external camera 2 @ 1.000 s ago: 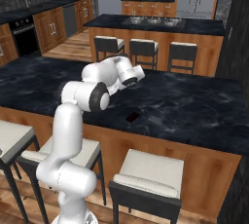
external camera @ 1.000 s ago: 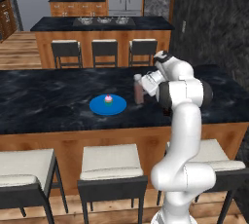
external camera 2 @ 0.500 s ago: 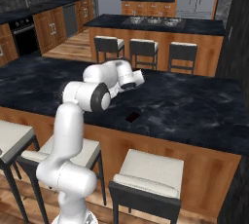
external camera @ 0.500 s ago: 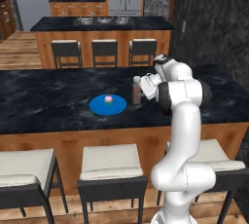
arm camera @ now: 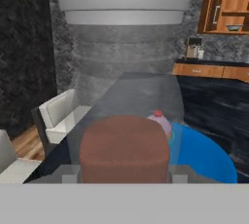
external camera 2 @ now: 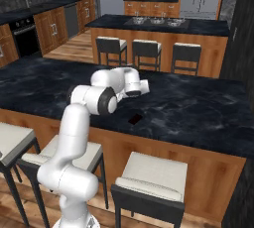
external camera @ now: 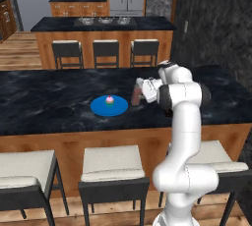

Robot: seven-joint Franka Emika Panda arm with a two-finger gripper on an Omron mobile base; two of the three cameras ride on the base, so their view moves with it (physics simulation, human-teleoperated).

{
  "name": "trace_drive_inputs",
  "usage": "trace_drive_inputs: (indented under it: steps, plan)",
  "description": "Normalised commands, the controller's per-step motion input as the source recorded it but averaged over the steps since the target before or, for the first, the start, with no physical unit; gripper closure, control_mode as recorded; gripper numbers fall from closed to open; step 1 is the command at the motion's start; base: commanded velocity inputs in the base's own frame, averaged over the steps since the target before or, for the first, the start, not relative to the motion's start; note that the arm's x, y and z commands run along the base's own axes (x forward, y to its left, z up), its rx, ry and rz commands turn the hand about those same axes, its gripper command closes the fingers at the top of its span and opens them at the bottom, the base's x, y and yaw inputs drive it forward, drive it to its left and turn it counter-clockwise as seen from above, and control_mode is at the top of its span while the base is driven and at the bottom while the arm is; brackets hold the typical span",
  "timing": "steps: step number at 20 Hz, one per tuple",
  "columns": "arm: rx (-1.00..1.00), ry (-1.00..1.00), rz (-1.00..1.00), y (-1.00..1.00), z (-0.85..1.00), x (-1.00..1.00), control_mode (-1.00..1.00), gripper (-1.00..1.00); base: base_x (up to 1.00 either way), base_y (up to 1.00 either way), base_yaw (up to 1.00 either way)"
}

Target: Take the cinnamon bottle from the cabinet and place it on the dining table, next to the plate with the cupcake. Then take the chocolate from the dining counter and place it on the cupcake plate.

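Observation:
The cinnamon bottle (external camera: 135, 95), brown and upright, sits just right of the blue plate (external camera: 98, 108) that carries the cupcake (external camera: 110, 101). My gripper (external camera: 140, 94) is shut on the bottle from its right side. Whether the bottle's base touches the dark counter I cannot tell. In the hand view the bottle's brown body (arm camera: 124, 145) looms close between my fingertips, with the cupcake (arm camera: 160, 120) and plate (arm camera: 209, 159) right behind it. The chocolate (external camera 2: 135, 119) is a small dark piece lying on the counter near its front edge, right of my arm.
The dark marble dining counter (external camera: 44, 97) runs wide to both sides. Stools (external camera: 110, 163) stand along its near side. Beyond it is a kitchen island (external camera: 103, 26) with several chairs, and a dark wall (external camera: 216, 23) on the right.
My gripper has carried the cinnamon bottle a little left and down, closer to the blue plate. The plate, cupcake and chocolate stayed put.

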Motion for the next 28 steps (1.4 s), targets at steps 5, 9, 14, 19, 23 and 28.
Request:
trace_drive_inputs:
  steps: [5,9,14,19,23,28]
  plan:
    - [-0.01,0.03,0.0,0.0,-0.05,0.25,-1.0,1.0,0.0,0.0,0.0]
    - [-0.02,0.05,0.0,0.0,-0.02,0.28,-1.0,1.0,0.0,0.0,0.0]
    - [-0.03,0.09,0.0,0.0,-0.14,0.19,-1.0,1.0,0.0,0.0,0.0]
    - [-0.09,0.02,0.0,0.05,-0.24,0.08,-1.0,1.0,0.0,0.0,0.0]
    - [-0.16,0.0,0.0,0.08,-0.29,0.0,-1.0,1.0,0.0,0.0,0.0]
    - [-0.12,-0.05,0.0,0.0,-0.21,0.05,-1.0,1.0,0.0,0.0,0.0]
